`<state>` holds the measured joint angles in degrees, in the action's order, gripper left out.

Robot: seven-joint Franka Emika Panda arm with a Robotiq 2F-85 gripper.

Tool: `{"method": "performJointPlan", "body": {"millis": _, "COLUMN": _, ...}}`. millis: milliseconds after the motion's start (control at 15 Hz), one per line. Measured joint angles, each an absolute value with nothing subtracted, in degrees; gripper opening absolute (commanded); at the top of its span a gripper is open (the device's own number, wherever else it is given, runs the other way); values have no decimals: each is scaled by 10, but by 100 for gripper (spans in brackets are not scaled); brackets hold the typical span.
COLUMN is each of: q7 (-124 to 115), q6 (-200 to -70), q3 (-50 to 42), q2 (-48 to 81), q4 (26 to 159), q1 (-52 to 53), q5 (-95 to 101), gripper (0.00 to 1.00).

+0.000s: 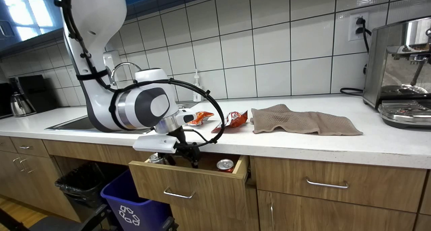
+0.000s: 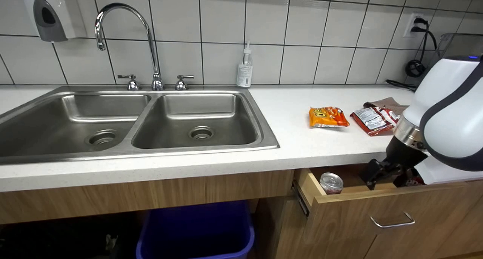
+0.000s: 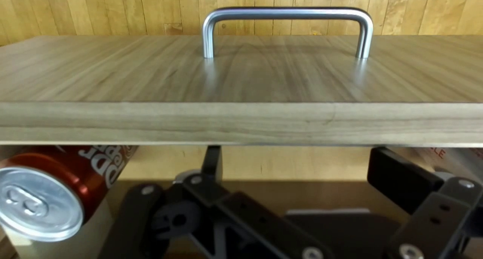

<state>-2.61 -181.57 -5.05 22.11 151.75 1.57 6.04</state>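
My gripper (image 1: 183,162) points down into an open wooden drawer (image 1: 188,184), behind its front panel. Its fingers (image 3: 298,164) are spread with nothing between them in the wrist view. The fingertips lie close to the inner face of the drawer front (image 3: 241,123); I cannot tell if they touch it. The drawer's metal handle (image 3: 286,13) is on the outer side. A red soda can (image 3: 41,198) leans at the left in the wrist view and also shows in an exterior view (image 1: 225,165). A silvery can (image 2: 332,183) stands at the drawer's other side, partly visible in the wrist view (image 3: 449,159).
On the white counter (image 1: 303,146) lie an orange snack bag (image 2: 327,117), a red snack bag (image 2: 375,120) and a brown towel (image 1: 303,121). A sink (image 2: 200,119), soap bottle (image 2: 245,70) and coffee machine (image 1: 400,72) are there. A blue bin (image 1: 141,210) stands beside the drawer.
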Motion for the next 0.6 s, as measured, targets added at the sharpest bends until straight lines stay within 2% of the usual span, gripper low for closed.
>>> {"method": "performJointPlan", "body": {"millis": 600, "q7": -19, "q6": -1817, "q3": -49, "q2": 207, "q4": 1571, "q1": 22, "q5": 61, "gripper": 100}}
